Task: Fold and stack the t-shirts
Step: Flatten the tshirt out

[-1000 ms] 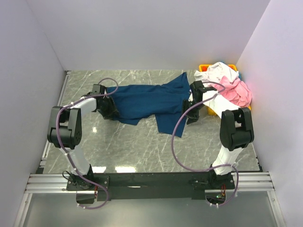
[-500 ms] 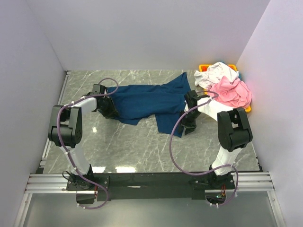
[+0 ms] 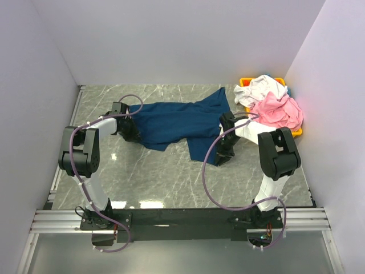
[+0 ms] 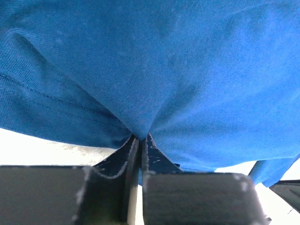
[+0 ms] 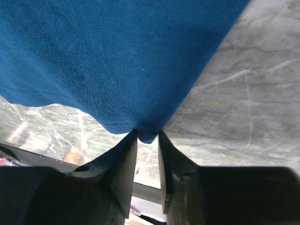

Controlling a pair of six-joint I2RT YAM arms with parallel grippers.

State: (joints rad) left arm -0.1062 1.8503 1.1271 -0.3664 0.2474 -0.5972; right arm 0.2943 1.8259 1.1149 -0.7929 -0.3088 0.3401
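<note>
Progress: early, nothing folded, nothing stacked.
- navy t-shirt (image 3: 177, 123) lies crumpled mid-table, slightly toward 12 o'clock. No print visible on it, and it is not flat enough to fold.
- left gripper (image 3: 130, 132) is at the shirt's 9 o'clock edge. Jaws are nearly together with a fold of navy cloth pinched between them.
- right gripper (image 3: 223, 154) is at the shirt's 4 o'clock corner. Jaws are narrowed with the corner bunched between the tips. It reads as a pinch, but a slight gap shows.
- pink t-shirt (image 3: 279, 109) and white t-shirt (image 3: 259, 87) are heaped on the yellow bin (image 3: 244, 81) at 2 o'clock, untouched.

Left to do, my read: spread navy, fold it, then do the same for the other two and stack.

Surface: grey marble-pattern table (image 3: 171, 177), glossy, with light glare toward 6 o'clock.
Room: plain white walls (image 3: 171, 40) at 9, 12 and 3 o'clock.
</note>
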